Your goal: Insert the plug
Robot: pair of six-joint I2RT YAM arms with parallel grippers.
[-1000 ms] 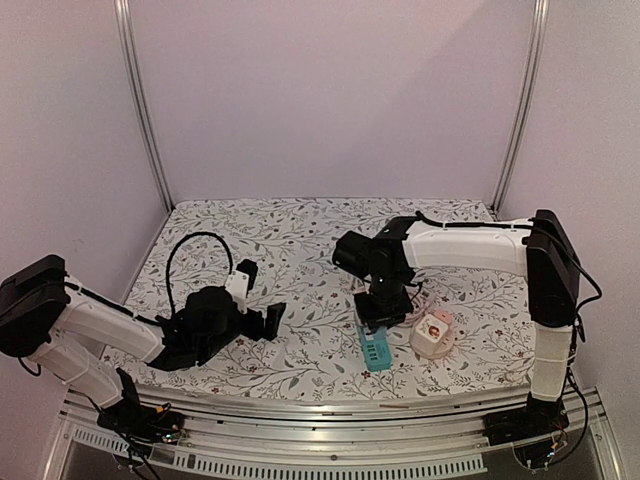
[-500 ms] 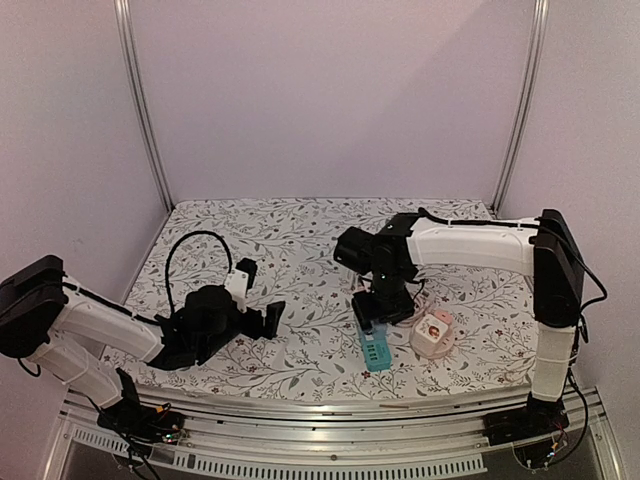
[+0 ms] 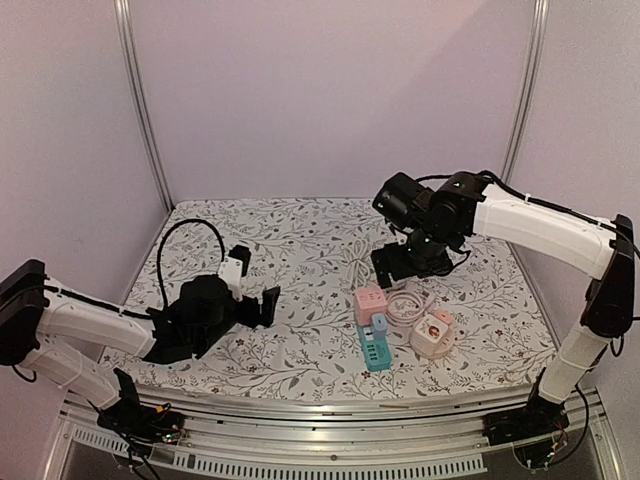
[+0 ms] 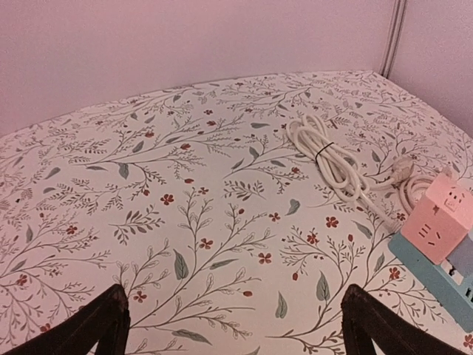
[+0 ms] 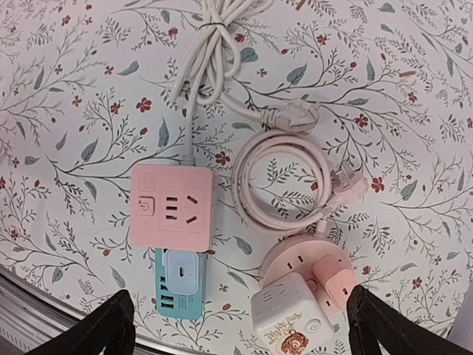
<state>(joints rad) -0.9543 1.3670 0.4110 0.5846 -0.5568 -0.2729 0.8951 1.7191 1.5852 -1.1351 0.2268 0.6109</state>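
Observation:
The plug (image 5: 182,271), a pale blue-white charger block, sits on the far end of the teal power strip (image 5: 177,296), right in front of the pink square socket (image 5: 171,207). My right gripper (image 5: 238,314) hangs open well above them, with nothing between its fingers. From the top view it (image 3: 412,268) is behind the pink socket (image 3: 370,300), the plug (image 3: 378,327) and the strip (image 3: 376,348). My left gripper (image 3: 258,290) is open and empty, low over the cloth at the left. The left wrist view (image 4: 233,322) catches the strip (image 4: 443,285) at its right edge.
A round pink socket (image 5: 299,259) carries a white cube adapter (image 5: 290,319) and a small pink charger (image 5: 338,285). A coiled pink cord (image 5: 284,181) and a bundled white cord (image 5: 211,52) lie behind the sockets. The table's front rail (image 3: 330,405) runs close to the strip.
My right gripper opened over the teal strip, let go of the plug, then rose and pulled back toward the rear right. The left arm shifted slightly.

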